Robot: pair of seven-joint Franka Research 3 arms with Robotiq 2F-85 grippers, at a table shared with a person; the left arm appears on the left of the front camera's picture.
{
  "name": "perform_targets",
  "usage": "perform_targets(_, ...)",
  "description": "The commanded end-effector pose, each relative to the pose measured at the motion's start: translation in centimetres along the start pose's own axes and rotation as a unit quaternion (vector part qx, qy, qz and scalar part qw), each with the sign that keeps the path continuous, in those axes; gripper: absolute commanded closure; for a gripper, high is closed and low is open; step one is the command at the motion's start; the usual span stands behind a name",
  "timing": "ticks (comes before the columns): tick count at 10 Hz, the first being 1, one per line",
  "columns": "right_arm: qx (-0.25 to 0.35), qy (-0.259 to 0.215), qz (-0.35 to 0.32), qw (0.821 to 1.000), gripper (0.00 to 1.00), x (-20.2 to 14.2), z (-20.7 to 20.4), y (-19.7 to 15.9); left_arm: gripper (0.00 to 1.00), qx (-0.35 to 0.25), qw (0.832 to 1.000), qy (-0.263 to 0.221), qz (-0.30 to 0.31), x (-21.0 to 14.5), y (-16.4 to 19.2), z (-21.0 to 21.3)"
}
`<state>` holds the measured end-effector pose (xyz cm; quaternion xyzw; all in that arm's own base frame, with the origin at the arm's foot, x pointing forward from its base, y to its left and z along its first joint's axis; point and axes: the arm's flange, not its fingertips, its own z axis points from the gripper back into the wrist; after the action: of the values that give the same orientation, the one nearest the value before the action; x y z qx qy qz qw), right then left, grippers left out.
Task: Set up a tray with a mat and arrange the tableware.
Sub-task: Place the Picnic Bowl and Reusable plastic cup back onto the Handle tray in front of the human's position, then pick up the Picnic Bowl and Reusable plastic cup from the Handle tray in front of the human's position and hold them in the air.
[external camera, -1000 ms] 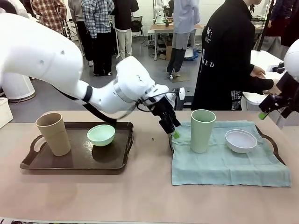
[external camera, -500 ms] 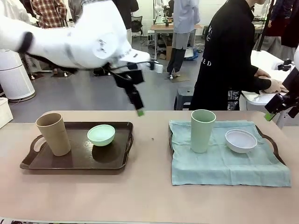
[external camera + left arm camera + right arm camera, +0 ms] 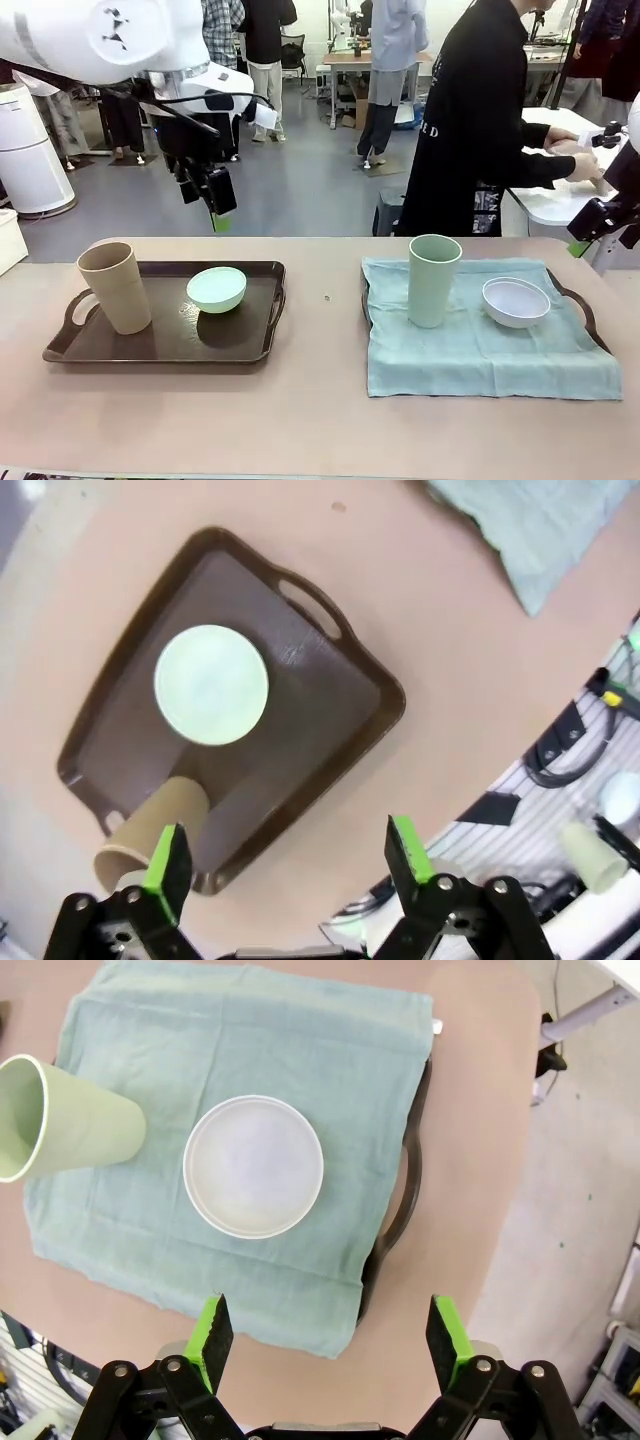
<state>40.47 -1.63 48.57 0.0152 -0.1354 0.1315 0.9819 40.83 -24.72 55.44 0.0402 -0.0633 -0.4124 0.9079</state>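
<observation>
Hanging high up front, left claw (image 3: pixel 211 200) is above tan cup (image 3: pixel 115 287) and mint bowl (image 3: pixel 216 289) on tray (image 3: pixel 165 338). Left wrist: jaws apart, empty. Right wrist: right claw (image 3: pixel 330 1335) apart, empty; white bowl (image 3: pixel 253 1167) and green cup (image 3: pixel 65 1120) sit beyond it on mat (image 3: pixel 250 1040).

Front camera sits on the robot's side, facing across the table (image 3: pixel 320 420) to the person (image 3: pixel 470 120) beyond, taking in the brown tray (image 3: pixel 160 362) and the green mat (image 3: pixel 480 360) together. Left wrist camera looks down from well above that tray, catching a corner of the mat; right wrist camera looks straight down on the mat.
</observation>
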Motion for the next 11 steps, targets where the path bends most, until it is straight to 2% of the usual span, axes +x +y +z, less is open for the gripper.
perform_targets(1,0.002,0.0,0.001,1.0,0.0,0.0,-0.1,0.0,0.0,-0.009,0.999,-0.012,-0.031,1.9,0.5,-1.5)
perform_targets(9,0.0,0.0,0.0,1.0,0.0,0.0,0.0,0.0,0.0,-0.008,1.0,-0.01,-0.023,2.1,0.3,-1.9)
perform_targets(10,-0.013,-0.032,-0.041,0.999,0.0,0.1,2.4,0.9,0.0,-0.015,0.998,-0.02,0.059,-0.1,2.1,1.0)
perform_targets(11,0.015,-0.038,-0.061,0.997,0.0,-0.1,3.5,0.8,0.0,-0.011,0.995,-0.017,0.1,-3.4,3.9,2.8)
